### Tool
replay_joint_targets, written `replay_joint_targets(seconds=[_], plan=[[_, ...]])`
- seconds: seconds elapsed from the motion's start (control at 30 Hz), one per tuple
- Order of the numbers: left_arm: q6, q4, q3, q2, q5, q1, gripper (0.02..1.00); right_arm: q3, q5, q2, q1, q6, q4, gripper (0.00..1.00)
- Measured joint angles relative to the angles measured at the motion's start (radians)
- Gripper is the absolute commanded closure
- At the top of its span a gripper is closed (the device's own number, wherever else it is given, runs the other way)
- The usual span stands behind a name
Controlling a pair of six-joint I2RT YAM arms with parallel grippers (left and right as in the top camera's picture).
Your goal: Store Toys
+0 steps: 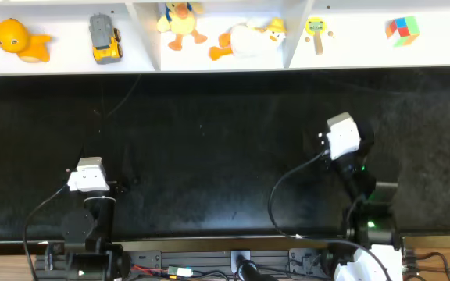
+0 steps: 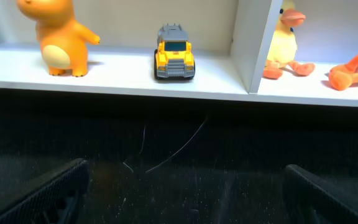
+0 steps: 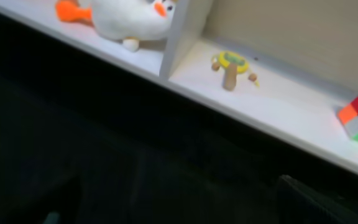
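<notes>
Black table (image 1: 209,156) stretched under both your arms in the top view, with every toy already on the white shelf (image 1: 225,69) beyond them; your right pincer (image 1: 342,134) sat nearer that shelf than your left pincer (image 1: 90,176). From the left wrist, spread, empty jaws faced the yellow truck (image 2: 174,52), its nose toward you. From the right wrist, the jaws looked spread and empty, with the rattle toy (image 3: 232,67) ahead.

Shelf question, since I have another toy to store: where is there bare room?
Right compartment, between the wooden rattle and the colour cube; also between the orange figure and the yellow truck. The yellow duck and white duck crowd the middle compartment.
</notes>
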Motion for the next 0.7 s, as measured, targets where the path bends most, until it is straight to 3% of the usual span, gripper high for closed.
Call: replay_joint_targets(seconds=[0.3,0.5,0.7], plan=[[0.000,0.000,0.000,0.000,0.000,0.000,0.020,-0.084,0.005,-0.194,0.000,0.107,0.002,0.003],[0.000,0.000,0.000,0.000,0.000,0.000,0.020,-0.121,0.069,-0.288,0.000,0.229,-0.004,0.005],[0.000,0.000,0.000,0.000,0.000,0.000,0.020,-0.158,0.085,-0.343,0.000,0.284,-0.026,0.005]])
